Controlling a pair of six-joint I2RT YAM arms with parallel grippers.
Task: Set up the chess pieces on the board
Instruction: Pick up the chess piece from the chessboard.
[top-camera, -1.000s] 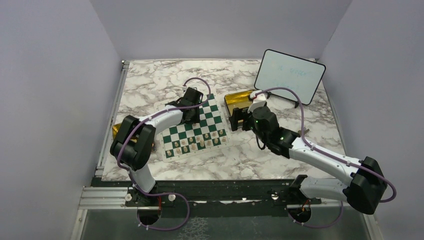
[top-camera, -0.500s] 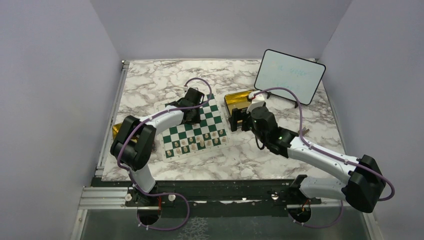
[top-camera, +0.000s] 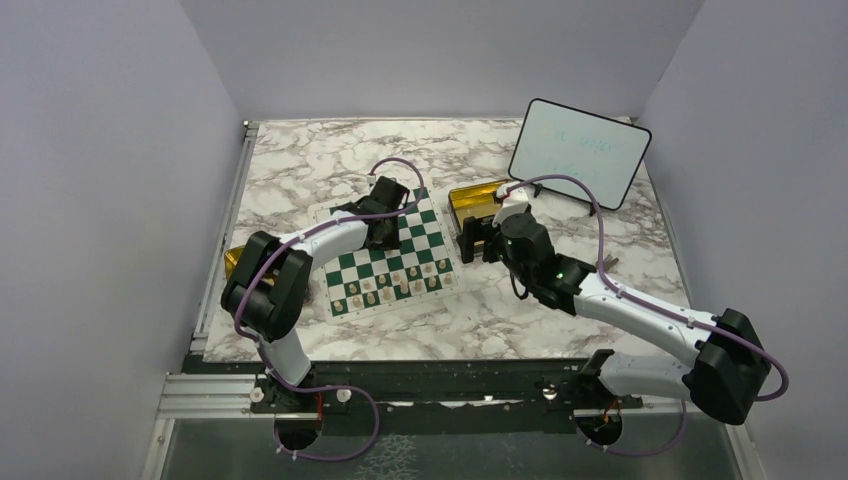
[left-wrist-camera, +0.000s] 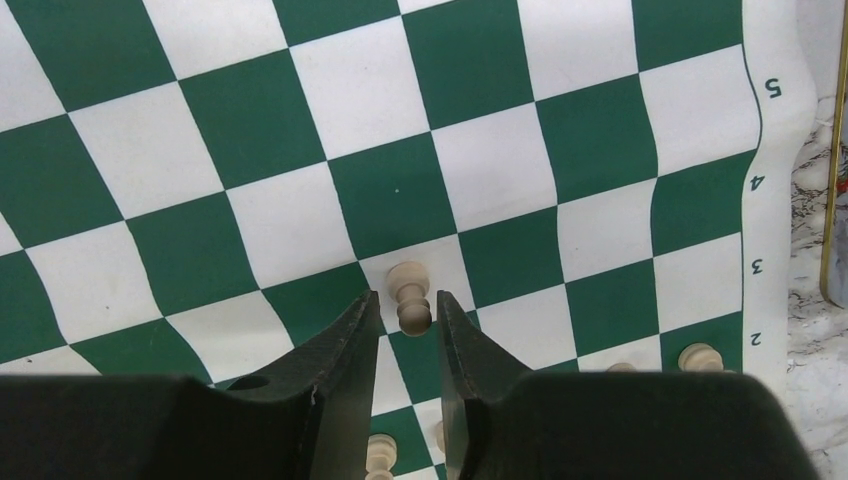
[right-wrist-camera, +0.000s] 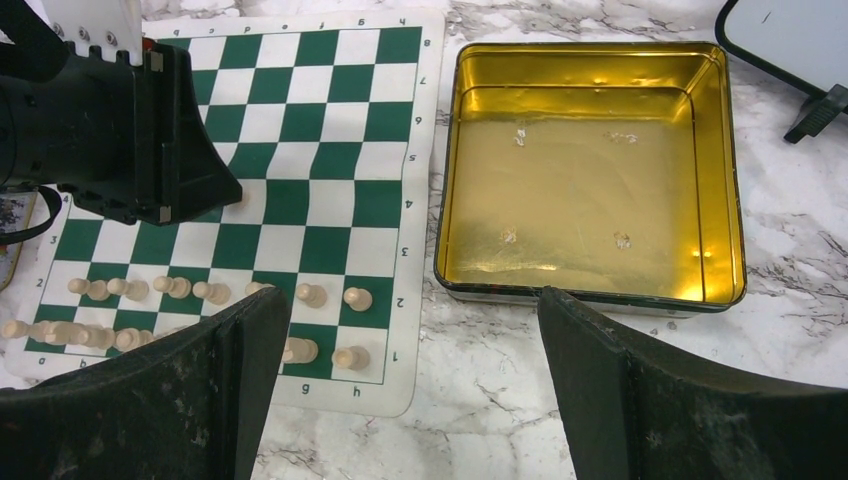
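The green-and-white board lies left of centre on the marble table. Cream chess pieces stand in its two nearest rows, also seen as pieces in the right wrist view. One pawn stands alone on a white square of the board, two rows further in. My left gripper straddles this pawn with the jaws narrow; a thin gap still shows on each side. My right gripper is wide open and holds nothing, above the marble between the board and a gold tin.
An empty gold tin sits right of the board, close under my right gripper. A second gold tin lies at the board's left, partly behind the left arm. A framed whiteboard stands at the back right.
The left gripper's jaws have drawn closer together around the lone pawn. Both arms stay almost where they were.
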